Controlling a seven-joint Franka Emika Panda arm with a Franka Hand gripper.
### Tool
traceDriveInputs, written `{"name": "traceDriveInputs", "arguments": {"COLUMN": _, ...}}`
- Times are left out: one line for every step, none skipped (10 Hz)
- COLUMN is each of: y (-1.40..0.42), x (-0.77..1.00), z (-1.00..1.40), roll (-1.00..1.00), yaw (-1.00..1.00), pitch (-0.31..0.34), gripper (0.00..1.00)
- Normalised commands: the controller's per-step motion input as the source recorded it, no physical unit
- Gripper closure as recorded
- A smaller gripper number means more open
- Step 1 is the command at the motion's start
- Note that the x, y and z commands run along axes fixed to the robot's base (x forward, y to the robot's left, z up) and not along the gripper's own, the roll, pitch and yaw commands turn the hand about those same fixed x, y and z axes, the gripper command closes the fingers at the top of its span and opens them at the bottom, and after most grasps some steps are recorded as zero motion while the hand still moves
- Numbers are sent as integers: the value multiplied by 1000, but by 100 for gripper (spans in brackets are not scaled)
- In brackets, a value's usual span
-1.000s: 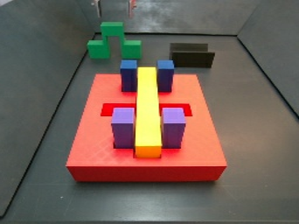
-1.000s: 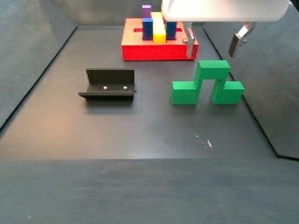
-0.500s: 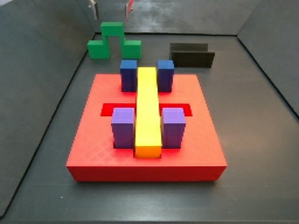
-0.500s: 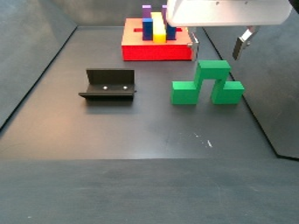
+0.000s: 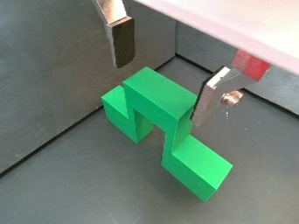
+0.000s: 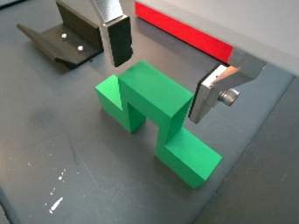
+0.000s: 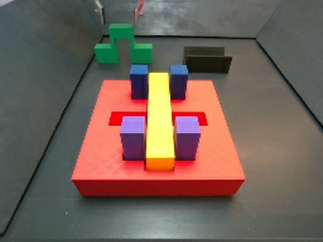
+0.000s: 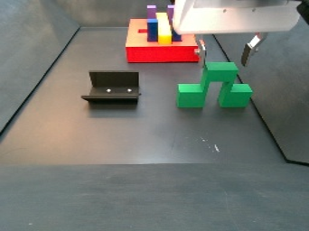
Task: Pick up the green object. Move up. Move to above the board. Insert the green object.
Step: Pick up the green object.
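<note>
Here the tool (image 6: 163, 68) hangs just above the green piece (image 6: 152, 118), its two silver fingers (image 6: 117, 38) spread apart and empty, one on each side of the piece's taller centre. Both wrist views show the dark pads clear of the green surface; whether the tips reach below the top of the centre cannot be told. In a side view the tool (image 8: 223, 46) sits under the white wrist housing, directly over the green piece (image 8: 215, 86), which rests upright on the dark floor with its two lower arms on the floor. The fixture (image 8: 111, 87) stands well apart from the piece, on the same floor. The board (image 7: 158, 142) lies farther off, carrying the yellow bar (image 7: 159, 118) between blue blocks (image 7: 139, 79) and purple blocks (image 7: 188, 136).
</note>
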Motion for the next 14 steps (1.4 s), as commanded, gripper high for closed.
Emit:
{"name": "traceDriveInputs", "arguments": {"y": 83, "x": 0, "z": -189, "roll": 24, "yaw": 23, "pitch": -11, "gripper": 0}}
{"name": "traceDriveInputs", "arguments": {"y": 29, "x": 0, "z": -169, "roll": 16, "yaw": 0, "pitch": -14, "gripper": 0}}
{"name": "traceDriveInputs", "arguments": {"y": 0, "x": 0, "z": -129, "roll": 0, "yaw": 0, "pitch": -26, "gripper": 0}}
{"name": "traceDriveInputs", "arguments": {"y": 0, "x": 0, "z": -126, "roll": 0, "yaw": 0, "pitch": -26, "gripper": 0}}
{"name": "traceDriveInputs", "arguments": {"y": 0, "x": 0, "z": -157, "roll": 9, "yaw": 0, "pitch": -21, "gripper": 0}}
{"name": "traceDriveInputs", "arguments": {"y": 0, "x": -6, "z": -183, "roll": 24, "yaw": 0, "pitch": -20, "gripper": 0}}
{"name": "traceDriveInputs", "arguments": {"y": 0, "x": -23, "z": -194, "roll": 40, "yaw": 0, "pitch": -16, "gripper": 0}}
{"name": "traceDriveInputs", "arguments": {"y": 0, "x": -20, "z": -197, "roll": 37, "yaw": 0, "pitch": -19, "gripper": 0}}
{"name": "traceDriveInputs", "arguments": {"y": 0, "x": -20, "z": -183, "roll": 31, "yaw": 0, "pitch": -20, "gripper": 0}}
{"name": "traceDriveInputs", "arguments": {"y": 0, "x": -17, "z": -177, "roll": 26, "yaw": 0, "pitch": -21, "gripper": 0}}
{"name": "traceDriveInputs", "arguments": {"y": 0, "x": -20, "z": -171, "roll": 29, "yaw": 0, "pitch": -20, "gripper": 0}}
{"name": "traceDriveInputs", "arguments": {"y": 0, "x": -23, "z": -160, "roll": 31, "yaw": 0, "pitch": -16, "gripper": 0}}
{"name": "traceDriveInputs", "arguments": {"y": 0, "x": -26, "z": -143, "roll": 30, "yaw": 0, "pitch": -16, "gripper": 0}}
{"name": "traceDriveInputs", "arguments": {"y": -74, "x": -14, "z": -77, "roll": 36, "yaw": 0, "pitch": -24, "gripper": 0}}
